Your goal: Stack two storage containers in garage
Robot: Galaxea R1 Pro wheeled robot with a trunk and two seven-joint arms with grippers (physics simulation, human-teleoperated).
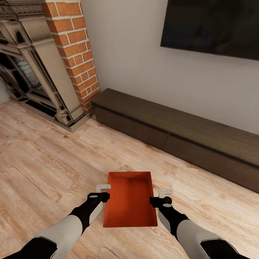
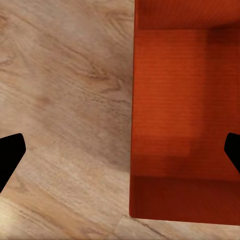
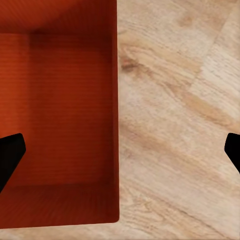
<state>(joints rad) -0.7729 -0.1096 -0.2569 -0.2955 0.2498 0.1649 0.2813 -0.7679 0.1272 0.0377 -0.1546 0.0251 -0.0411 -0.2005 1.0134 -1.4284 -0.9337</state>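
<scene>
Orange-red bin [image 1: 130, 200] sat low centre of head frame on light wood plank floor [image 1: 43, 158], open top up, long axis running away from camera. Nothing seen inside. Flanked by both arms: left gripper [image 1: 103, 192] just beside bin's left long wall, right gripper [image 1: 161, 197] just beside right long wall. Contact with walls could not be told from head view.

In left wrist frame, bin [image 2: 185, 120] filled right half, planks [image 2: 65, 100] left half; black fingertips [image 2: 11, 155] showed at far left and far right edges, so jaws stood wide, with the bin's wall line running down between them. Left gripper midpoint [image 2: 120, 155] fell over floor just beside that wall.

In right wrist frame, mirrored: bin [image 3: 57, 115] in left half, planks [image 3: 180, 120] in right half, black fingertips [image 3: 10, 155] at both side edges, jaws wide astride the wall. Right gripper midpoint [image 3: 120, 155] lay right at the wall edge. Nothing clamped by either pincer.

Behind, across middle right of head frame, long low dark-wood cabinet [image 1: 180, 136] against pale wall. Black TV [image 1: 212, 25] upper right. Red-brick column [image 1: 73, 50] upper left, dark fireplace surround [image 1: 32, 72] at far left.
</scene>
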